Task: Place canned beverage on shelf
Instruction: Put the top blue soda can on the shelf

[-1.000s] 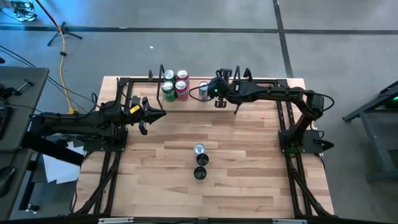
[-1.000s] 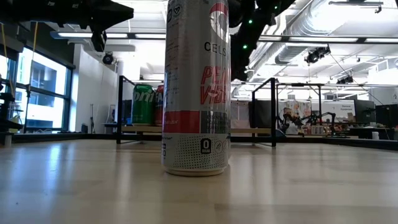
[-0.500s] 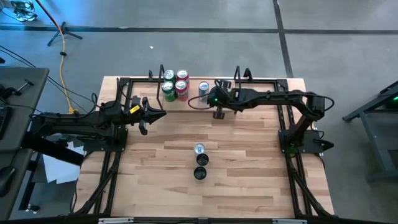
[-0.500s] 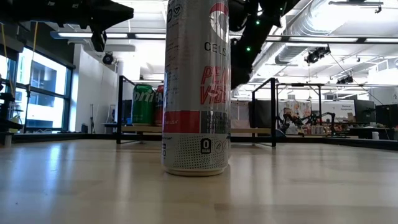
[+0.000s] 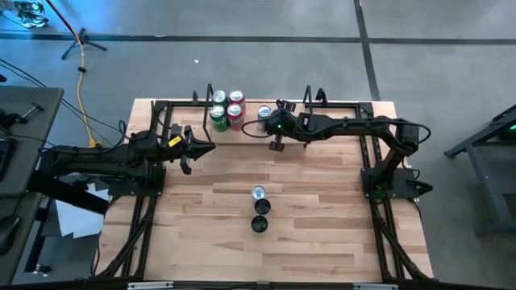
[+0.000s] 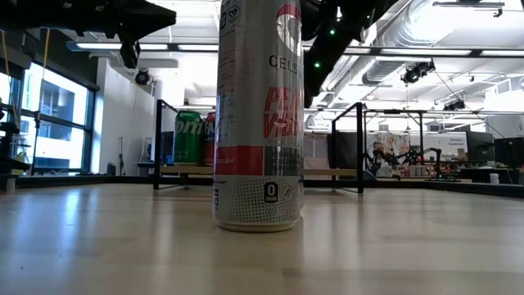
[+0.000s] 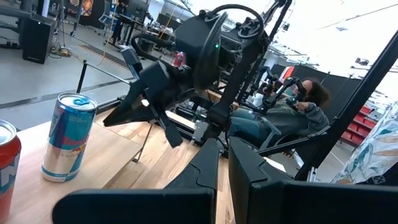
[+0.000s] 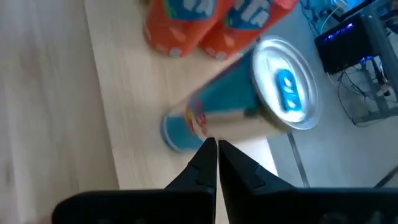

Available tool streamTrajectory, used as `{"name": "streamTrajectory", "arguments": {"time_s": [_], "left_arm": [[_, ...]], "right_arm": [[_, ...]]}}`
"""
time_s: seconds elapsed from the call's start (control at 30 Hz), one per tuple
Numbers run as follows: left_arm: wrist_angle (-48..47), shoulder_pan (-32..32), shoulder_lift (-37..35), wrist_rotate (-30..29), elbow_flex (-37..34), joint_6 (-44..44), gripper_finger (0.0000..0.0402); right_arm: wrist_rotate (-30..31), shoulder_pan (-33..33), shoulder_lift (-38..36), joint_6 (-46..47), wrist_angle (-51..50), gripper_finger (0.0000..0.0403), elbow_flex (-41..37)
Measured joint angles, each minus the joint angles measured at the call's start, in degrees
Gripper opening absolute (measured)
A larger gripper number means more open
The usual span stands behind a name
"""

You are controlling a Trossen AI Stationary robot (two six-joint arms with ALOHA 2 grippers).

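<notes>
Blue-and-silver can (image 5: pixel 264 113) stands upright, seemingly on the pale-wood shelf (image 5: pixel 322 109).

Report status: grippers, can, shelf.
Right gripper shut, empty, just off the shelf. Blue can upright on shelf beside four cans. Left gripper shut, idle at left. Three cans mid-table.
</notes>
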Motion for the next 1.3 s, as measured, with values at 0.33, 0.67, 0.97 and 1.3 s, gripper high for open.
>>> {"name": "streamTrajectory", "arguments": {"time_s": [0.33,0.67,0.97,1.3], "left_arm": [[0.0,0.0,0.0,0.0,0.0,0.0,0.0000],[0.0,0.0,0.0,0.0,0.0,-0.4,0.0000],[0.0,0.0,0.0,0.0,0.0,-0.5,0.0000],[0.0,0.0,0.0,0.0,0.0,-0.5,0.0000]], "right_arm": [[2.1,0.0,2.7,0.1,-0.2,0.0000,0.0],[4.3,0.0,3.4,-3.6,3.2,0.0000,0.1],[4.9,-0.1,3.4,-6.9,5.0,0.0000,0.5],[4.9,-1.3,3.4,-7.2,9.0,0.0000,0.5]]}}
